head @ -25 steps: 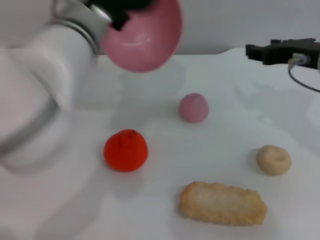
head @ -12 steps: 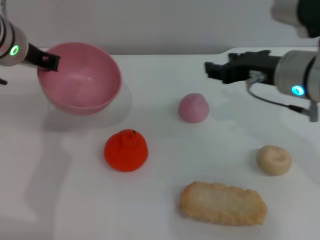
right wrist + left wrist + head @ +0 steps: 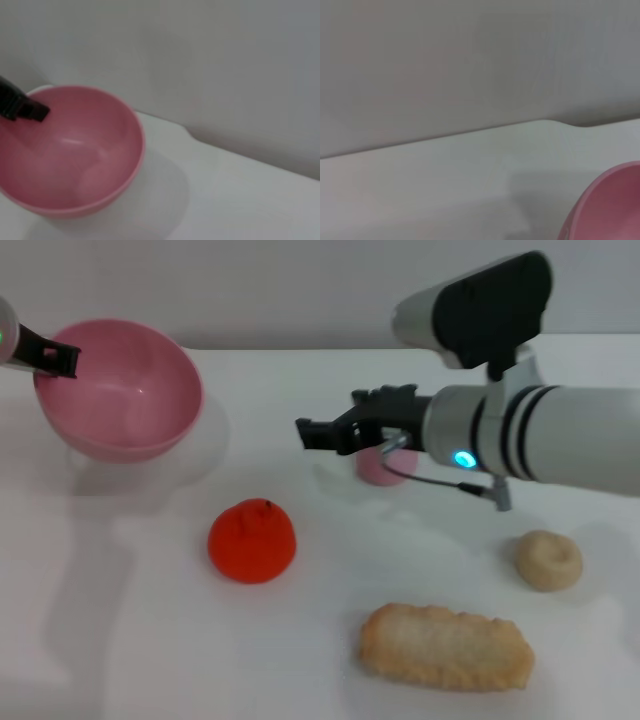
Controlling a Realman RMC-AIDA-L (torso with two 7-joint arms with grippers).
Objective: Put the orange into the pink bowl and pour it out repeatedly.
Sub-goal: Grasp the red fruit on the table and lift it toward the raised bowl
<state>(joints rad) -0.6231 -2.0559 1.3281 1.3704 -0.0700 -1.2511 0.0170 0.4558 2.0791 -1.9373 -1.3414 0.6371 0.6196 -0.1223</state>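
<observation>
Gripping the rim of the deep matte pink plastic bowl (image 3: 118,390) at far left, the left gripper (image 3: 55,360) is holding it upright, empty. Sitting mid-surface is the lumpy red-orange toy fruit (image 3: 251,540); the right gripper (image 3: 312,432) is hovering above-right, its jaws' spacing unclear. Descending off-centre, they are clear of the fruit.

1. The orange (image 3: 251,541) sits alone on the white table (image 3: 120,640); bare surface rings it, so it is open from every side and from above.
2. At its 11 o'clock stands the pink bowl (image 3: 120,390), mouth up, with the left gripper (image 3: 60,360) on its left rim (the only thing over the opening).
3. At its 1 o'clock the right gripper (image 3: 315,432) hovers, its arm blocking the small pink dome (image 3: 378,468).
4. At 4 o'clock lies a breaded patty (image 3: 445,647); at 3 o'clock, well apart, a beige doughnut (image 3: 547,559).
</observation>
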